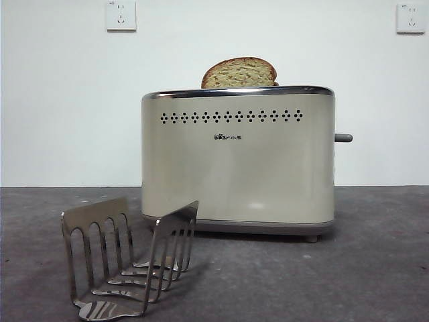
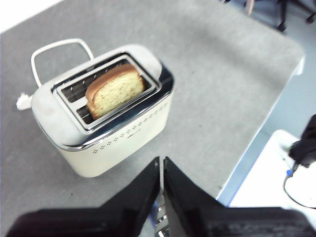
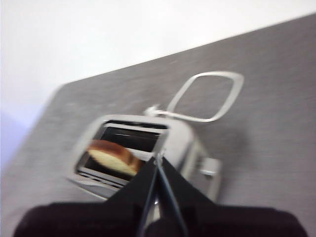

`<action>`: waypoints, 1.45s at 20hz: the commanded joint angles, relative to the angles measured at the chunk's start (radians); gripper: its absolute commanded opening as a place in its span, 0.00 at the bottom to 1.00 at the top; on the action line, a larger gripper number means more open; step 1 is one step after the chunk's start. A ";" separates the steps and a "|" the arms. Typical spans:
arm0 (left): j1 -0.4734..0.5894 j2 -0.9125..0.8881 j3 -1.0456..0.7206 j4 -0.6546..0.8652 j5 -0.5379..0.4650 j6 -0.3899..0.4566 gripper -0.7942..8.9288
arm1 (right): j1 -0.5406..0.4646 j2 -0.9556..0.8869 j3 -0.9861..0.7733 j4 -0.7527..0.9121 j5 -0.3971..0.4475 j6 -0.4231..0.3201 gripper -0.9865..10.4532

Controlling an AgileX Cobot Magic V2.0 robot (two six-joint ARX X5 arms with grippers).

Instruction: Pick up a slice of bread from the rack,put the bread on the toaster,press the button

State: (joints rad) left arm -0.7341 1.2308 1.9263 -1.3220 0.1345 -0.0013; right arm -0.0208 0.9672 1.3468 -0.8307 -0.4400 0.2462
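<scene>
Atop toaster [image 1: 238,168], slice of bread [image 1: 239,73] stands in slot; left tool [image 2: 162,165], right tool [image 3: 158,160] closed, empty.

Two white square wall sockets sit high on the plain white wall, one [image 1: 120,15] toward the left corner and the other [image 1: 410,18] toward the right. A white power cord [image 2: 54,47] lies in a loop on the grey, matte tabletop [image 1: 375,268], ending in a white plug [image 2: 23,101]. Beyond the table's edge a black cable [image 2: 291,190] trails over a pale floor.
</scene>
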 commanded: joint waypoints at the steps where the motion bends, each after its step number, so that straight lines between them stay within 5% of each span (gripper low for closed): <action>1: 0.000 -0.022 0.001 0.003 0.003 -0.007 0.10 | 0.001 -0.003 0.111 -0.127 0.109 -0.091 0.08; 13: 0.001 -0.025 0.001 0.003 0.003 -0.006 0.10 | 0.001 0.011 0.364 -0.434 0.441 -0.088 0.09; 29: 0.059 0.062 0.001 0.003 -0.003 0.039 0.10 | 0.001 0.197 0.366 -0.538 0.475 -0.087 0.09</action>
State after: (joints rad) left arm -0.6777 1.2987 1.9263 -1.3224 0.1326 0.0105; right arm -0.0208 1.1580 1.7130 -1.3537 0.0303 0.1638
